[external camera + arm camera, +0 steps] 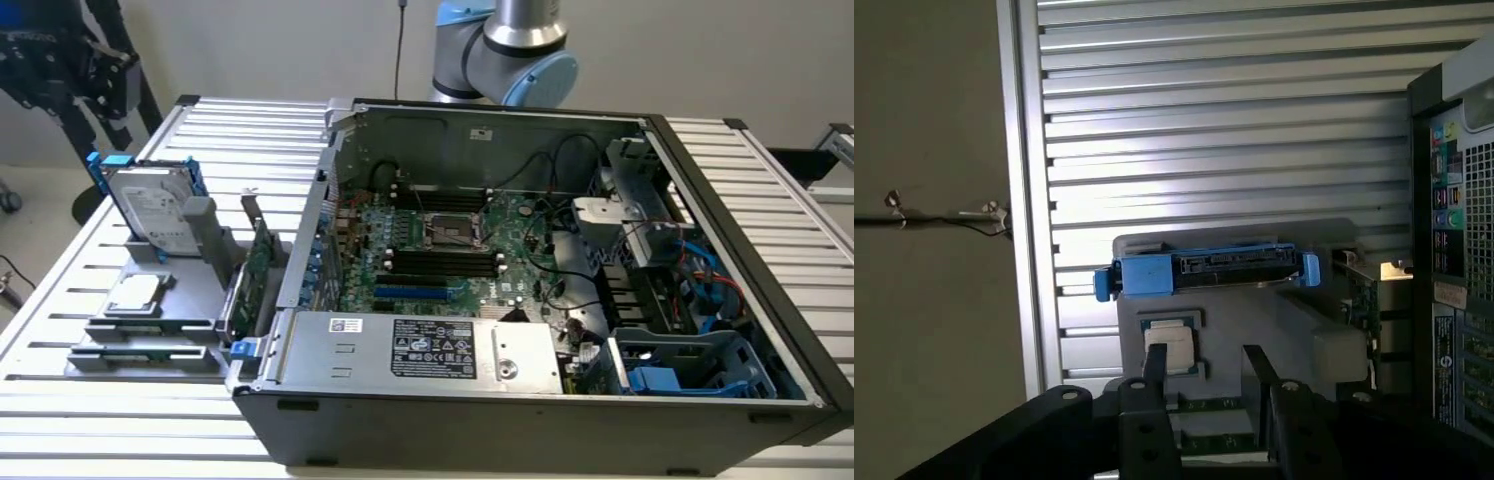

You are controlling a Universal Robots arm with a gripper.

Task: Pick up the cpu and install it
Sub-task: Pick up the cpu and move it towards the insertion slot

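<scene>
Cpu (135, 293) on grey stand (194, 285) — silver top, print illegible.

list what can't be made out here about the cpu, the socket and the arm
cpu: wrist view, one finger of the hand covers one edge; markings too small.
socket: exterior view, too small to tell whether its latch is open.
arm: exterior view, cut off by the top edge.

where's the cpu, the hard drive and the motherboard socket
cpu (135, 292), exterior view, middle of its silver-grey top
hard drive (147, 210), exterior view, middle of its silver face
socket (447, 232), exterior view, its dark centre inside the metal frame
</scene>
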